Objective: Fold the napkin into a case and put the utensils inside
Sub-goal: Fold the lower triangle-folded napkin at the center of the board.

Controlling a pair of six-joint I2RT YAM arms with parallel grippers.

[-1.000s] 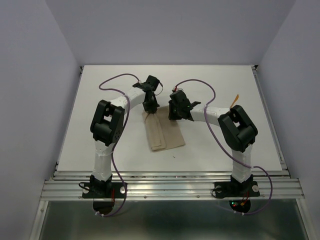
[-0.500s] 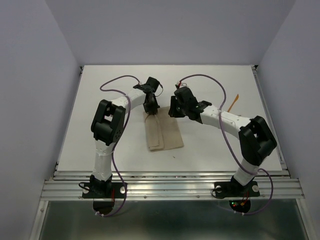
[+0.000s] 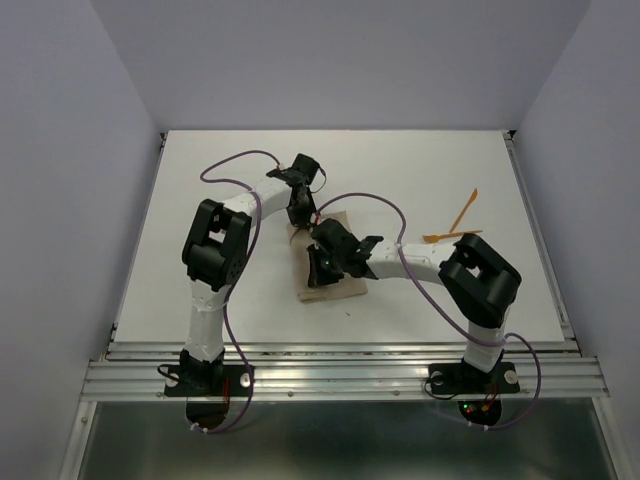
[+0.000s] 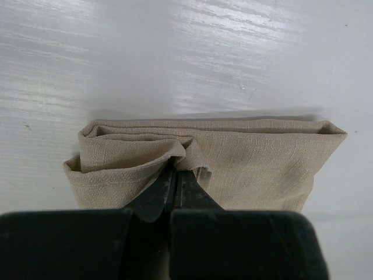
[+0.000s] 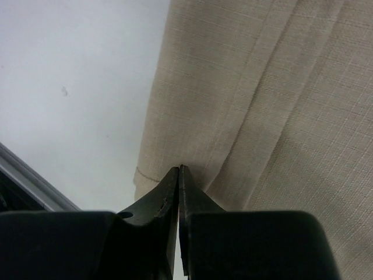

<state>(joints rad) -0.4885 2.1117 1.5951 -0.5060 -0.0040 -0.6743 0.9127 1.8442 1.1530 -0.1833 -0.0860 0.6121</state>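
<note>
The left tool [image 4: 175, 175] is clamped on a bunched fold at the far end of the tan-beige cloth napkin [image 4: 256, 163], which lies folded oblong on the white desk [image 3: 200, 200]. The right tool [image 5: 179, 170], jaws together, touches a fold edge; whether it grips the cloth I cannot tell. Folding looks well along; the two thin orange plastic utensils [image 3: 463, 212] lie close together rightward, not yet inside.

From the near edge of the table [image 3: 420, 160] the left arm [image 3: 213, 250] reaches toward the middle, its left gripper [image 3: 300, 217] pointing down, jaws pressed together. The right arm [image 3: 478, 275] folds inward, its right gripper [image 3: 318, 263] low, jaws likewise closed.
</note>
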